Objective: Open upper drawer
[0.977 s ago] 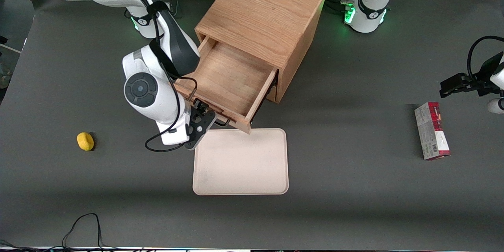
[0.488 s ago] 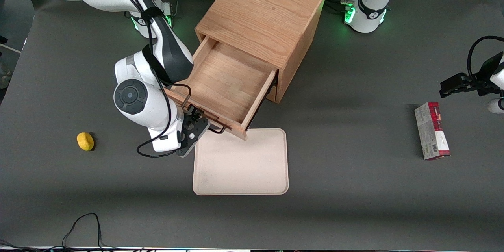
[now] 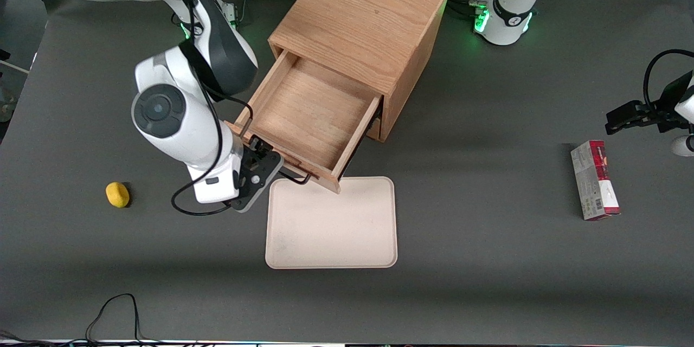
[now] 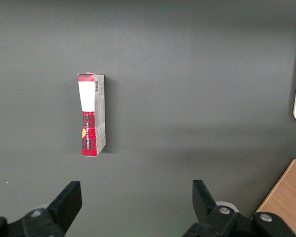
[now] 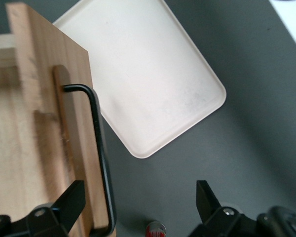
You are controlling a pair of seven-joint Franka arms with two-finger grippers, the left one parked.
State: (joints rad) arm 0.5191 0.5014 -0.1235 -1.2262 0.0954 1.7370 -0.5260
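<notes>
We see the upper drawer [image 3: 312, 114] pulled well out of the oak cabinet [image 3: 360, 21] in the front view, its inside bare wood, its front corner hanging over the edge of the cream tray [image 3: 332, 223]; the gripper [image 3: 259, 158] sits at the drawer front, at the working arm's end of the black bar handle [image 3: 295, 178]. From the front cam we can't make out the fingers, as the wrist body covers them; the right wrist view settles it: the two fingers [image 5: 71, 201] stand wide apart w/ the handle [image 5: 99, 148] running between them, touching neither that we can see, so the pincer is released, gripping nothing. That same wrist view shows the drawer front [image 5: 49, 113] edge-on & the tray [image 5: 148, 79] below it, plus a small red-topped item too blurred to name. Only the front view shows the yellow object [image 3: 117, 194], well apart toward the working arm's end of the table [image 3: 488, 282]; the red & white box [image 3: 594, 180] lies toward the parked arm's end, and the left wrist view gives it closer: lying flat on the grey table, nothing near it [image 4: 91, 114].
</notes>
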